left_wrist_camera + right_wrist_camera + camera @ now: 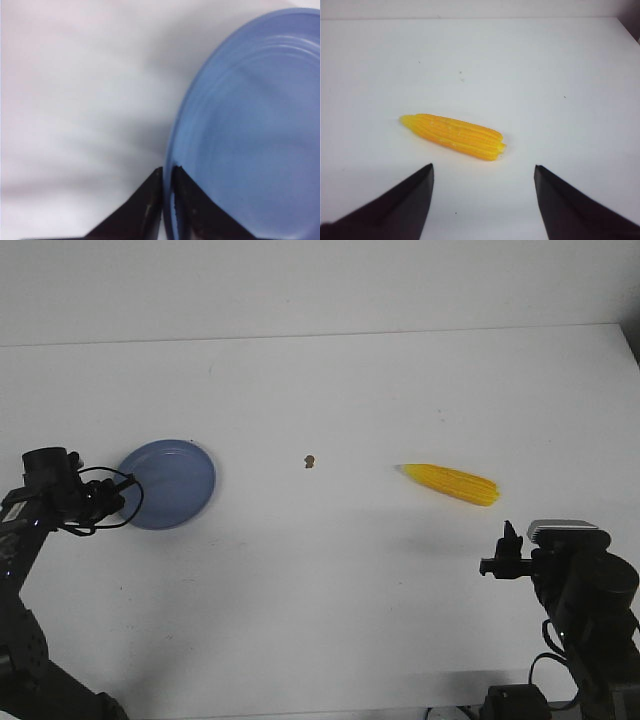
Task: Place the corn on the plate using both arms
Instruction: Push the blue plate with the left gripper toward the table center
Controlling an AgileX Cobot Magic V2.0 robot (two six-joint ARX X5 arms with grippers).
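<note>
Here the left hand [167,172] is clenched on the plate [250,130] rim, most of the plate cut off. The right hand [483,172] gapes wide, the corn [454,136] just ahead on the tabletop [545,75].

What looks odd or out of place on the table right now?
Only a tiny brown speck on the white table, between the plate and the corn. Both look intact, and nothing is spilled.
</note>
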